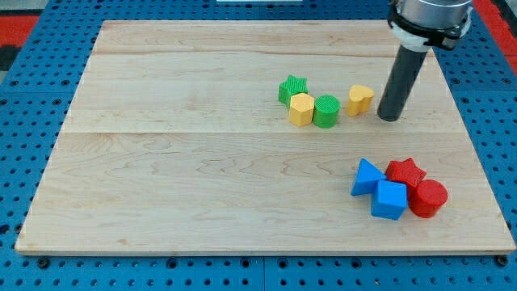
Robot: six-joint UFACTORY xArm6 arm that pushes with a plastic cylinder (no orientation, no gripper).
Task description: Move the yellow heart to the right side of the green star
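Note:
The yellow heart lies on the wooden board at the view's upper right. The green star lies to its left, with a yellow hexagon and a green cylinder between and slightly below them. My tip rests on the board just to the right of the yellow heart, a small gap apart from it. The dark rod rises from there to the view's top edge.
A cluster sits at the view's lower right: a blue triangle, a blue cube, a red star and a red cylinder. The board's right edge is near the rod.

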